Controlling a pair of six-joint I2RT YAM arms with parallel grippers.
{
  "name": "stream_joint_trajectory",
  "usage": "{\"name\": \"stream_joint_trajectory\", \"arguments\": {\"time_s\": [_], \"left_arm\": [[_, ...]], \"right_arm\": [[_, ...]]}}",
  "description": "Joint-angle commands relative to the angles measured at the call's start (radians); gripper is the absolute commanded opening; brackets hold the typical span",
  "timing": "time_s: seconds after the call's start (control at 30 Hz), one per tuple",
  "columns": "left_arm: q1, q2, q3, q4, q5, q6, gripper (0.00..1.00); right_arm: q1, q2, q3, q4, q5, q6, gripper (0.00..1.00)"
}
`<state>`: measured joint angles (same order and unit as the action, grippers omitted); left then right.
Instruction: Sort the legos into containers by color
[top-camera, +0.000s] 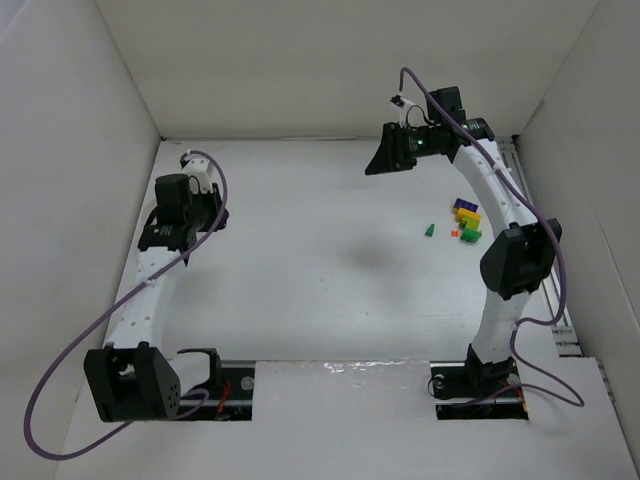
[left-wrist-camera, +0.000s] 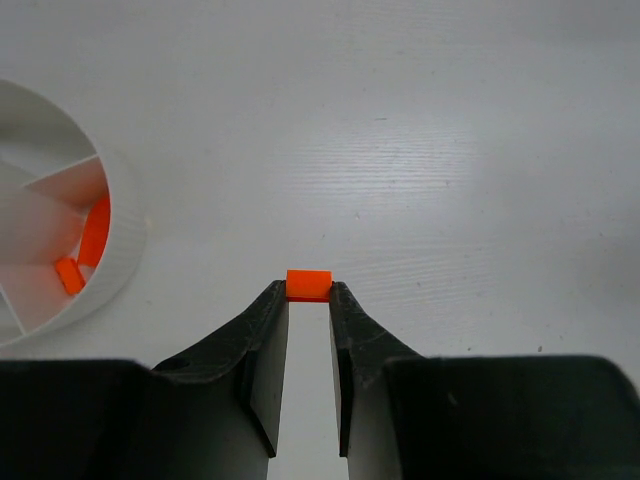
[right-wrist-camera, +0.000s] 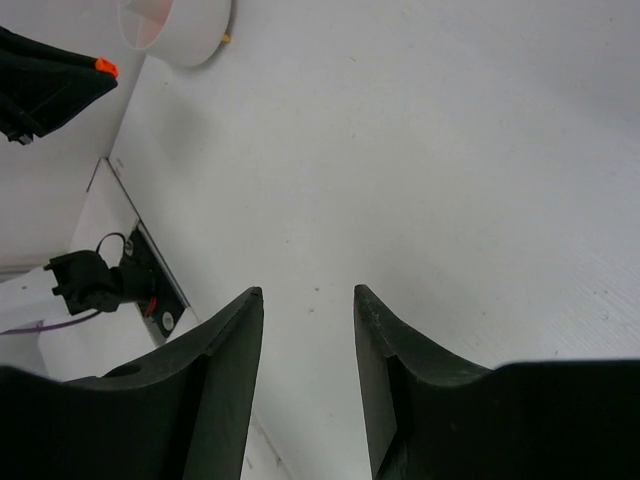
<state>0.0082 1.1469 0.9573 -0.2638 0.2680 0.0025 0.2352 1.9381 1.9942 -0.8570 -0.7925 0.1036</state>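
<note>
Left hand (left-wrist-camera: 308, 302) — closed on one orange brick (left-wrist-camera: 308, 285), pinched at the fingertips above the desk (left-wrist-camera: 450, 150). Bowl (left-wrist-camera: 118, 255) — just left of that hand, cut off by the frame edge; divided inside, two orange bricks (left-wrist-camera: 88, 245) in one section, other sections mostly out of view. Right hand (right-wrist-camera: 308, 292) — open, holding nothing. Loose bricks (top-camera: 466, 218) — small cluster on the desk beside the right arm, colours hard to separate; one green brick (top-camera: 429, 231) lies just apart.

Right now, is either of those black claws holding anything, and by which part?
The left gripper pinches a tiny orange plastic brick by its two opposite ends. The right gripper stands open, holding nothing.
</note>
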Motion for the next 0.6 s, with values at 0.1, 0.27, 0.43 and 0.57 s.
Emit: {"name": "stream_joint_trajectory", "arguments": {"time_s": [0.1, 0.27, 0.43, 0.57], "left_arm": [[0.007, -0.004, 0.052, -0.055, -0.192, -0.179, 0.0], [0.007, 0.034, 0.084, -0.098, -0.324, -0.263, 0.0], [0.032, 0.076, 0.095, -0.111, -0.432, -0.34, 0.0], [0.064, 0.117, 0.115, -0.12, -0.463, -0.372, 0.0]], "right_arm": [[-0.005, -0.05, -0.005, 0.026, 0.026, -0.018, 0.47], [-0.005, -0.05, -0.005, 0.026, 0.026, -0.018, 0.47], [-0.005, -0.041, -0.005, 0.026, 0.026, -0.018, 0.47], [0.004, -0.041, -0.005, 0.026, 0.035, -0.018, 0.47]]}}
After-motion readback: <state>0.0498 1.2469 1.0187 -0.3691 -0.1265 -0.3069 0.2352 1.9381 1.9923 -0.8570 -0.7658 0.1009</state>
